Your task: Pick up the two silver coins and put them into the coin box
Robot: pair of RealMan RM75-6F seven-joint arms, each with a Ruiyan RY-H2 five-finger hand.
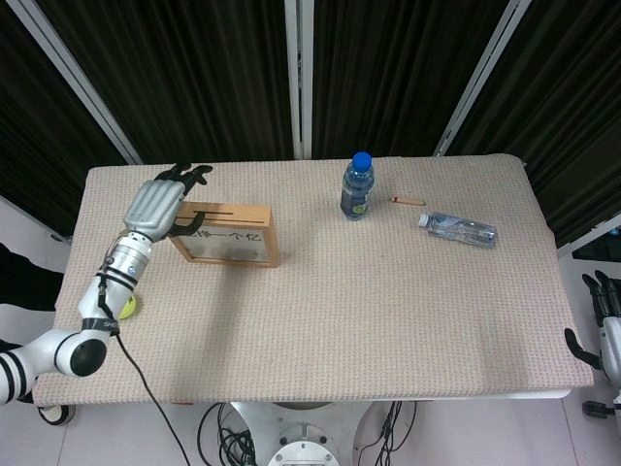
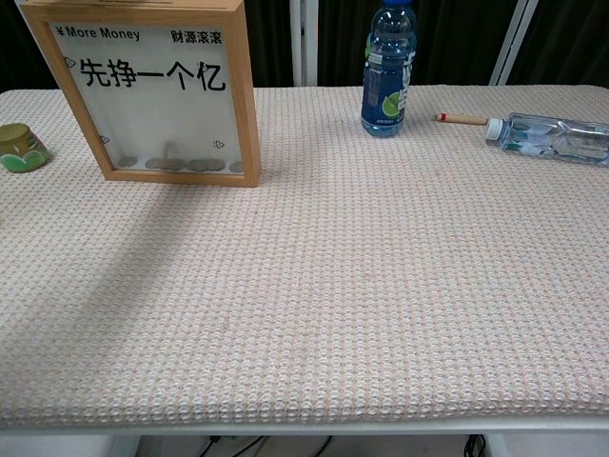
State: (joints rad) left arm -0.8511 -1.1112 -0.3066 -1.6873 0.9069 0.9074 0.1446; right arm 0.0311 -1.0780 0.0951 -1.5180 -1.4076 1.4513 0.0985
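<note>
The wooden coin box (image 1: pixel 228 236) stands upright at the table's left, with a slot in its top. My left hand (image 1: pixel 157 202) hovers over the box's left end, fingers stretched out and apart past the top edge, holding nothing I can see. In the chest view the coin box (image 2: pixel 152 90) shows several silver coins (image 2: pixel 190 165) along its bottom behind the glass, and one coin (image 2: pixel 171 150) standing on edge above them. My right hand (image 1: pixel 607 325) hangs off the table's right edge, fingers apart and empty.
An upright blue-capped bottle (image 1: pixel 357 186) stands at the back centre. A clear bottle (image 1: pixel 459 229) lies on its side to the right, with a small wooden stick (image 1: pixel 408 201) near it. A small green cup (image 2: pixel 21 149) sits left of the box.
</note>
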